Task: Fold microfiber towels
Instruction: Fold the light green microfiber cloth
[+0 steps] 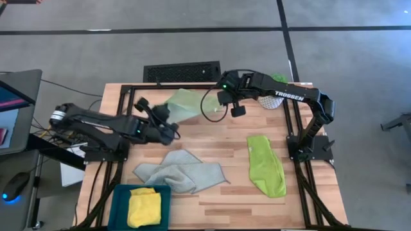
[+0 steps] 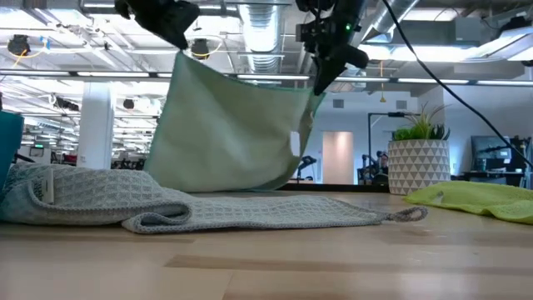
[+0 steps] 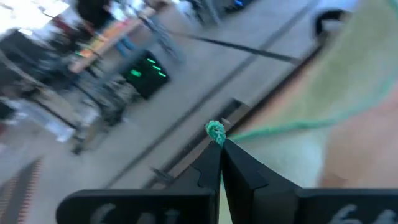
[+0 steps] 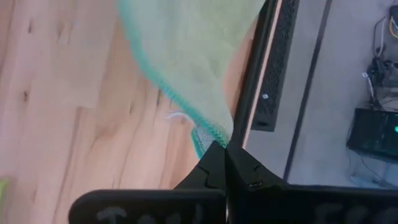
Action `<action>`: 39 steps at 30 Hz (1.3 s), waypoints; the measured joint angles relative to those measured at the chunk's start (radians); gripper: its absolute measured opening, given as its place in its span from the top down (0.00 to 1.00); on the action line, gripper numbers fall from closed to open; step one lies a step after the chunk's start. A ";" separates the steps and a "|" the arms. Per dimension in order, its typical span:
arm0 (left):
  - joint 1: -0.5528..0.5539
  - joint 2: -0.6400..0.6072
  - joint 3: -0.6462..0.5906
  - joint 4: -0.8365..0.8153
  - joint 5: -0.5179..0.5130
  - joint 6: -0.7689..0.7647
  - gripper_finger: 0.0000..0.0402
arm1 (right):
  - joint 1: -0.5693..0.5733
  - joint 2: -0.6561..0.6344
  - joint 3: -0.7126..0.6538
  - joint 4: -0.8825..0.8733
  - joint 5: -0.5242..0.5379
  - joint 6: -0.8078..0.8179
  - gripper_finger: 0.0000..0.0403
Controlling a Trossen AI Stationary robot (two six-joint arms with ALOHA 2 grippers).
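Note:
The sage green towel (image 1: 186, 102) hangs spread between my two grippers over the far middle of the table, and it also shows in the low view (image 2: 233, 133). My left gripper (image 1: 160, 114) is shut on one upper corner and my right gripper (image 1: 223, 101) on the other. The pale grey-green towel (image 1: 180, 170) lies crumpled on the table near the front. The lime green towel (image 1: 266, 165) lies in a long strip at the right. The yellow towel (image 1: 144, 206) lies bunched in the teal bin (image 1: 122, 192). My left gripper pinches a corner of the sage towel at its teal-stitched edge (image 3: 216, 132) between its two fingertips. The towel hangs below the gripper (image 2: 179, 46), and its top edge runs down to the other gripper. My right gripper pinches the other upper corner by its teal hem (image 4: 202, 138) between its two fingertips. It stands lower than the left gripper (image 2: 321, 79), so the towel's top edge slants. The cloth hangs below; whether its lower edge (image 2: 241, 188) touches the table, I cannot tell.
A white patterned plant pot (image 1: 273, 99) stands at the far right, behind my right arm. The teal bin sits at the front left corner. Bare wood shows in the table's middle (image 1: 225, 141) between the grey-green and lime towels.

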 joint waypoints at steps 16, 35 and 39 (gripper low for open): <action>0.286 -0.138 0.002 0.504 -0.203 0.769 1.00 | -0.087 0.000 0.058 0.314 0.181 -0.083 0.98; 0.183 -0.136 0.002 1.030 -0.221 1.393 1.00 | -0.024 0.000 0.145 0.142 0.263 0.029 0.98; 0.079 -0.136 0.002 0.960 -0.311 1.307 1.00 | 0.027 0.000 0.145 0.051 0.225 0.108 0.98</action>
